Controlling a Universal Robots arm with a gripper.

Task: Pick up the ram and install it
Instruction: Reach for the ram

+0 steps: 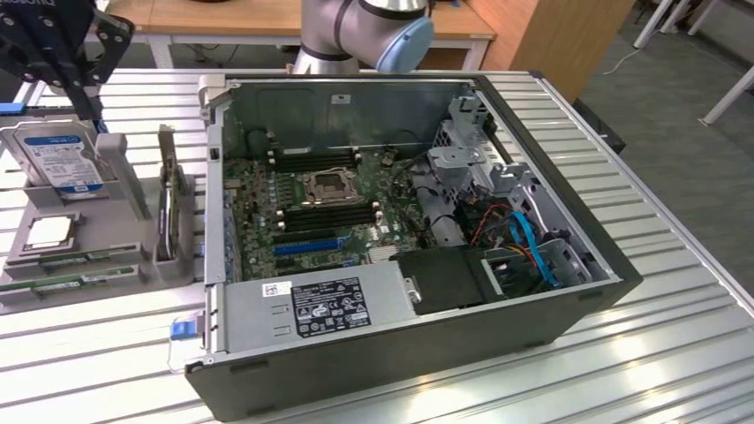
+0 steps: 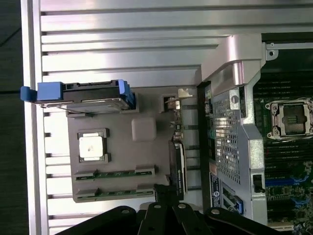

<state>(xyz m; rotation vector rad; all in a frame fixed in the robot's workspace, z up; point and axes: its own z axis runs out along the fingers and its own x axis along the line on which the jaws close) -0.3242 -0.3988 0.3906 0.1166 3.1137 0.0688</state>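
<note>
Two rams, thin green sticks, lie flat in slots at the front of the grey parts holder (image 1: 118,265): one ram (image 1: 71,259) and a second (image 1: 59,283) just in front of it. The wrist view has them as ram (image 2: 115,173) and ram (image 2: 115,192). My black gripper (image 1: 73,79) hangs high over the holder's far end, above the hard drive (image 1: 59,159), well apart from the sticks. Its dark linkages converge in the wrist view at the gripper (image 2: 165,208); it is shut and holds nothing.
The open PC case (image 1: 566,309) fills the middle of the slatted table, motherboard (image 1: 318,199) exposed with black memory slots beside the CPU socket (image 1: 327,185). On the holder also stand a processor (image 1: 49,231) and a grey expansion card (image 1: 171,208). The arm's base (image 1: 353,26) is behind the case.
</note>
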